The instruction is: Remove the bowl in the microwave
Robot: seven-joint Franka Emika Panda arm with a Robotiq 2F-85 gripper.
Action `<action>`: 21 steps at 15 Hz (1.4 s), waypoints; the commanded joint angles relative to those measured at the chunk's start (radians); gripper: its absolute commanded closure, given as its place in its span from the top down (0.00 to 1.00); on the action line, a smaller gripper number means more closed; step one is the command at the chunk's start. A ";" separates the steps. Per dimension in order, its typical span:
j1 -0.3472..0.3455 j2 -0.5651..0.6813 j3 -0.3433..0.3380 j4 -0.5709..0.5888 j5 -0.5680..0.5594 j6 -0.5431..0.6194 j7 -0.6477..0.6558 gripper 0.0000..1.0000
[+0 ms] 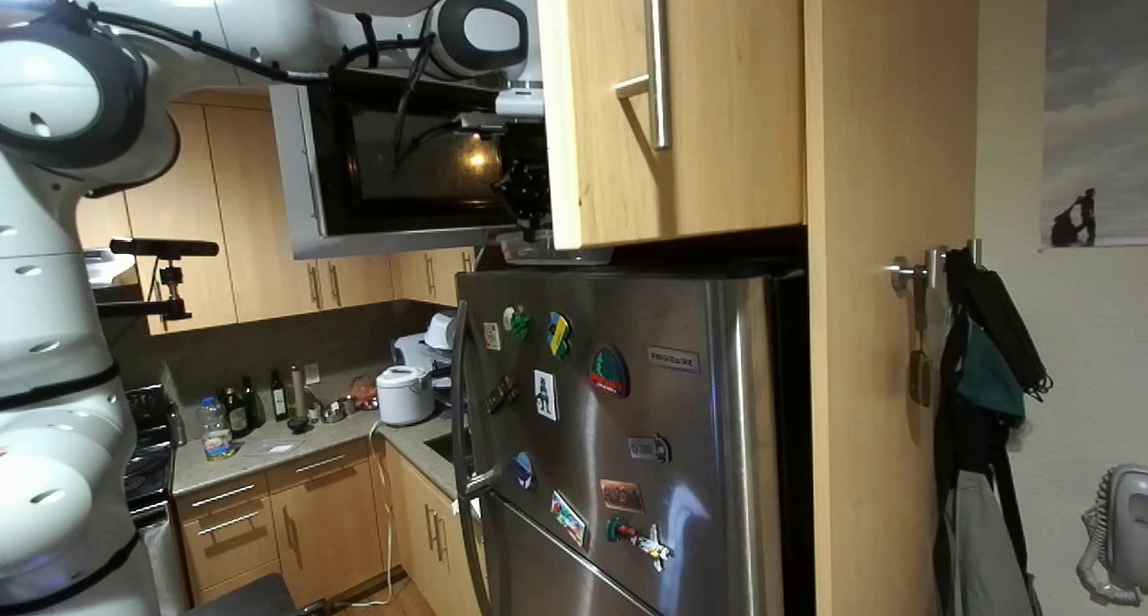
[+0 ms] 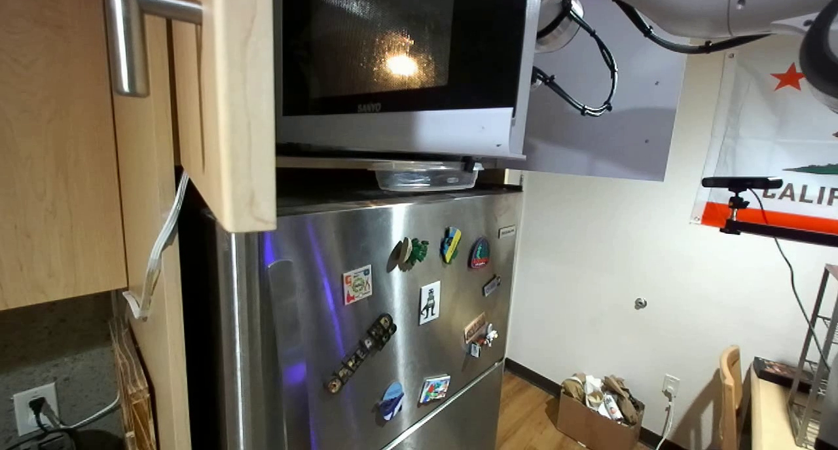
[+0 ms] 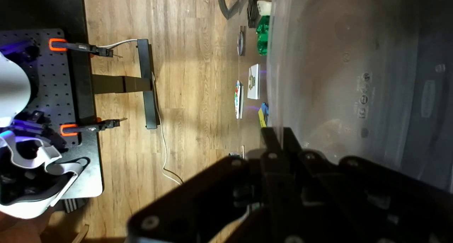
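Observation:
The bowl is a clear plastic container, large in the wrist view (image 3: 339, 76), low below the microwave door in both exterior views (image 1: 560, 255) (image 2: 425, 178). The microwave's dark glass door stands swung out, its inner face in an exterior view (image 1: 448, 181), its outer face with a SANYO label in an exterior view (image 2: 386, 50). The microwave's inside is hidden. My gripper (image 3: 280, 130) is shut on the container's near wall, which passes between the fingertips. The fingertips also show in both exterior views (image 1: 535, 233) (image 2: 470, 164). I cannot tell whether the container touches the fridge top.
The steel fridge (image 1: 628, 437) with magnets stands below. An open wooden cabinet door (image 1: 726, 87) hides part of my wrist; its grey inner side (image 2: 609, 122) also shows. Another wooden door (image 2: 242, 109) juts out. A dark table (image 3: 83, 165) holding a headset is left in the wrist view.

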 commanded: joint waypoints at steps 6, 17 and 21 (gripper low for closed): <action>-0.010 0.058 -0.001 0.074 0.015 -0.011 -0.044 0.05; -0.010 0.078 0.000 0.077 -0.001 0.008 -0.030 0.53; -0.009 0.092 0.000 0.091 0.000 0.015 -0.027 0.61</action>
